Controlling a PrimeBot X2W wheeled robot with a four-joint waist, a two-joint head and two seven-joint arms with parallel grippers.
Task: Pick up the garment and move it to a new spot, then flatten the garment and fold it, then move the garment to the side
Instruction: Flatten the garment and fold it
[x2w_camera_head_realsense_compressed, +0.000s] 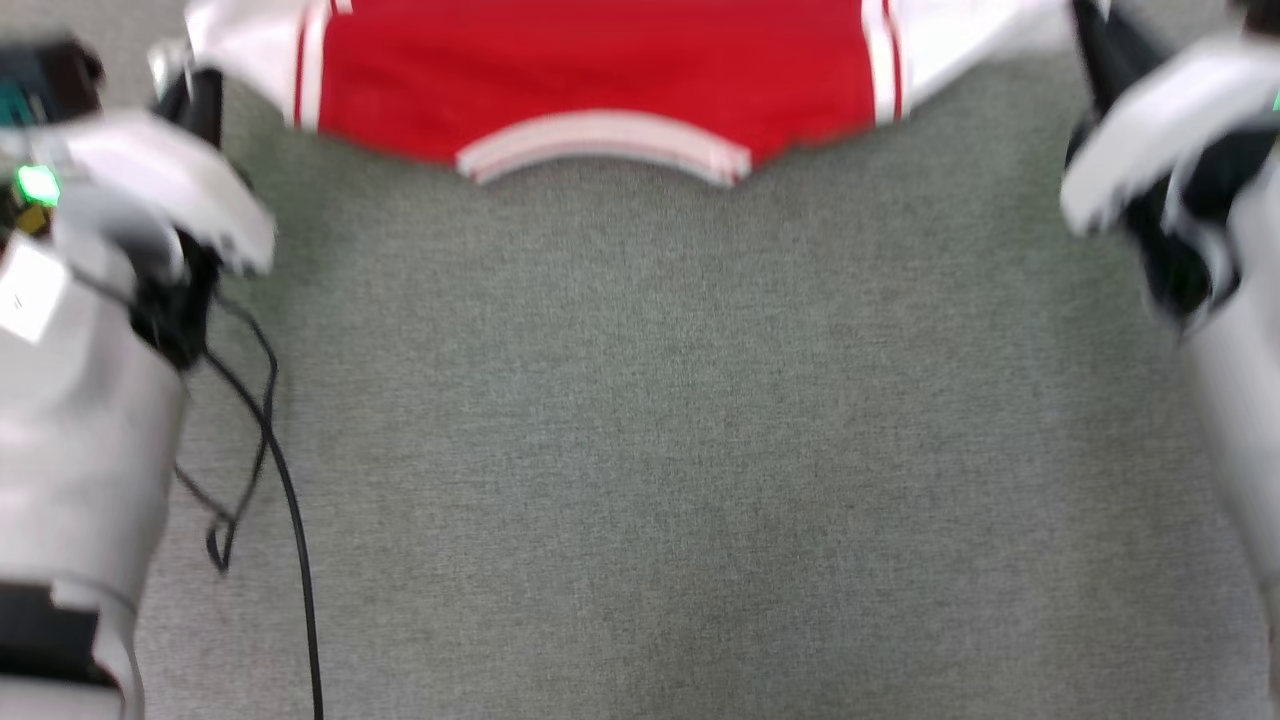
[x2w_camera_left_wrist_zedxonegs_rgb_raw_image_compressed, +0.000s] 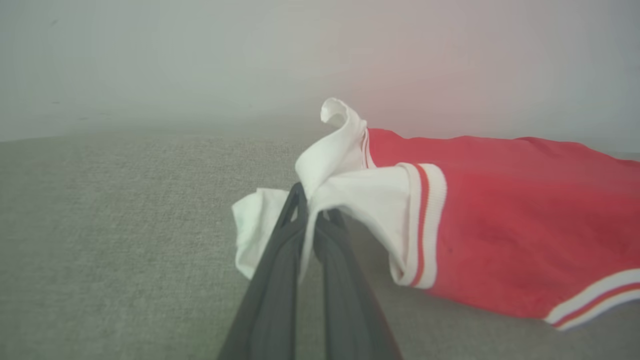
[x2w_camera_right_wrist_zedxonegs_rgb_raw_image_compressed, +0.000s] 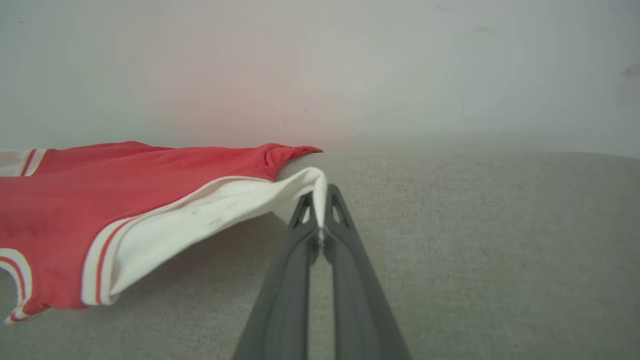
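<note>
Across the top of the head view, the red jersey T-shirt (x2w_camera_head_realsense_compressed: 600, 70) lies spread on the grey worktop (x2w_camera_head_realsense_compressed: 640, 450), with its striped collar toward us and its white sleeves drawn out to either side.

From the left wrist, our left hand (x2w_camera_left_wrist_zedxonegs_rgb_raw_image_compressed: 312, 210) is pinched shut on a bunched white sleeve (x2w_camera_left_wrist_zedxonegs_rgb_raw_image_compressed: 370, 200). It holds the sleeve raised off the cloth, and the red body rests beside it.

From the right wrist, our right hand (x2w_camera_right_wrist_zedxonegs_rgb_raw_image_compressed: 320, 202) is clamped on the other sleeve (x2w_camera_right_wrist_zedxonegs_rgb_raw_image_compressed: 225, 210), which is stretched taut.

We judge the shirt placed and the flattening in hand. No fold shows, so folding it and moving it aside remain.
</note>
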